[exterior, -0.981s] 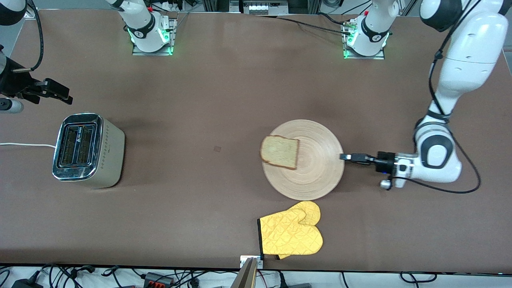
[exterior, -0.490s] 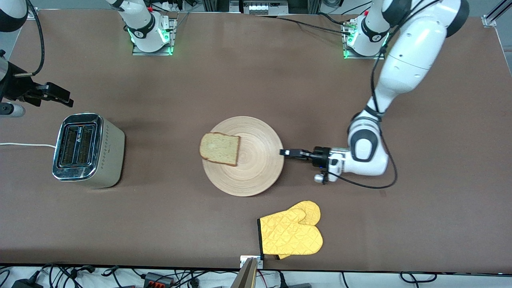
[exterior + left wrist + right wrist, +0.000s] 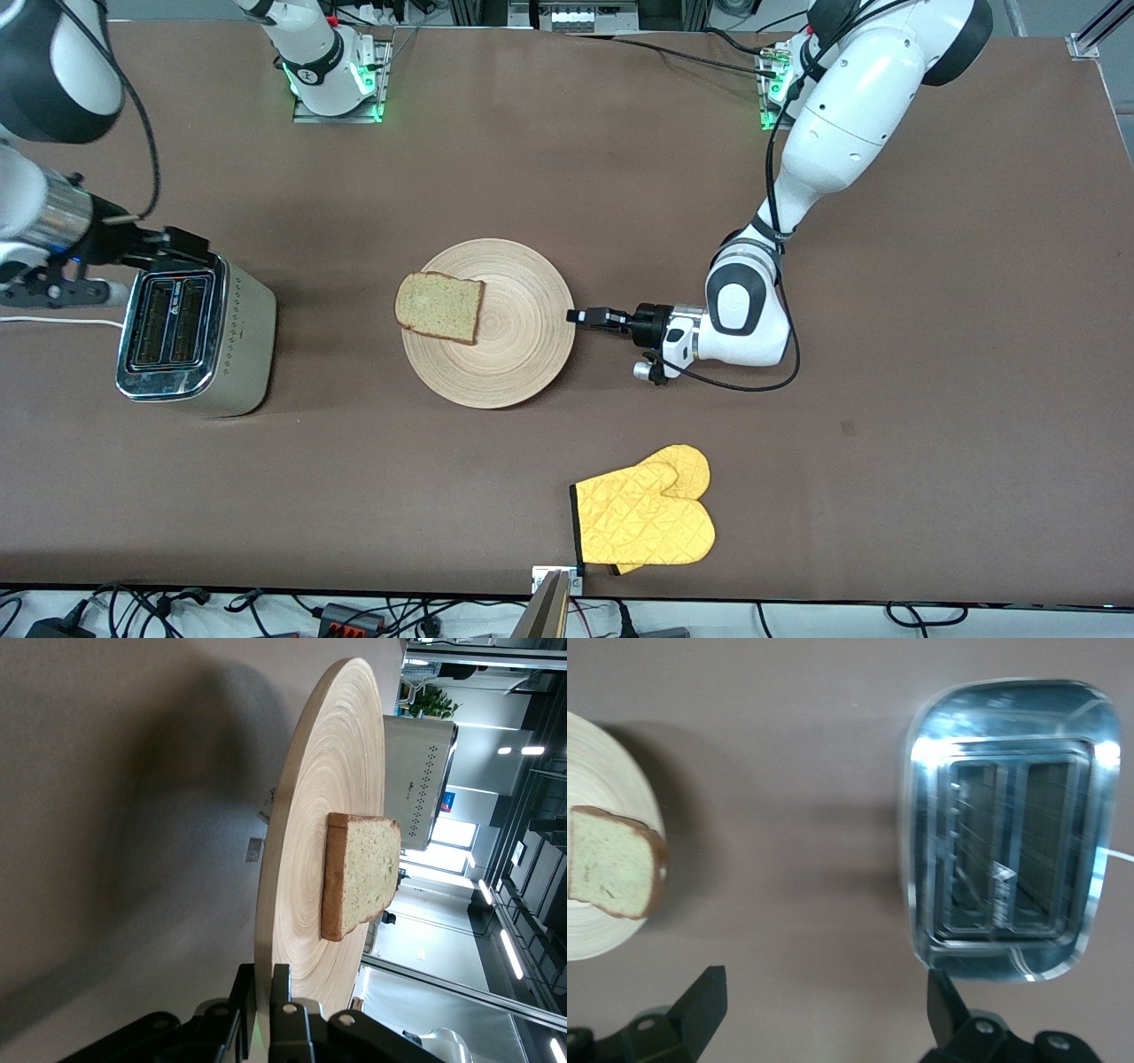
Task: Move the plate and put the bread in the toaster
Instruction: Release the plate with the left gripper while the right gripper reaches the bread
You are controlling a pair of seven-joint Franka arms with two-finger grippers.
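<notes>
Brown counter [image 3: 549, 177] lies below everything. Round light-wood plate [image 3: 514, 354], pinched at 3 o'clock by the left tool [image 3: 586, 317], is best carried level so the brown bread slice [image 3: 439, 307] stays put; the right tool [image 3: 173, 248], spread wide, waits over the chrome two-slot toaster [image 3: 190, 332].

A large round light-wood plate [image 3: 496, 354] with concentric ring grain is seen just left of the frame's centre, held level above the brown table. A squarish slice of brown bread [image 3: 439, 307], pale-faced and dark-crusted, is laid flat on the plate's upper left part, its corner overhanging the rim. A boxy two-slot toaster [image 3: 193, 333] with a shiny chrome top and brushed beige sides is stood upright at the left edge of the frame, its slots empty, a white cord trailing off to the left.
</notes>
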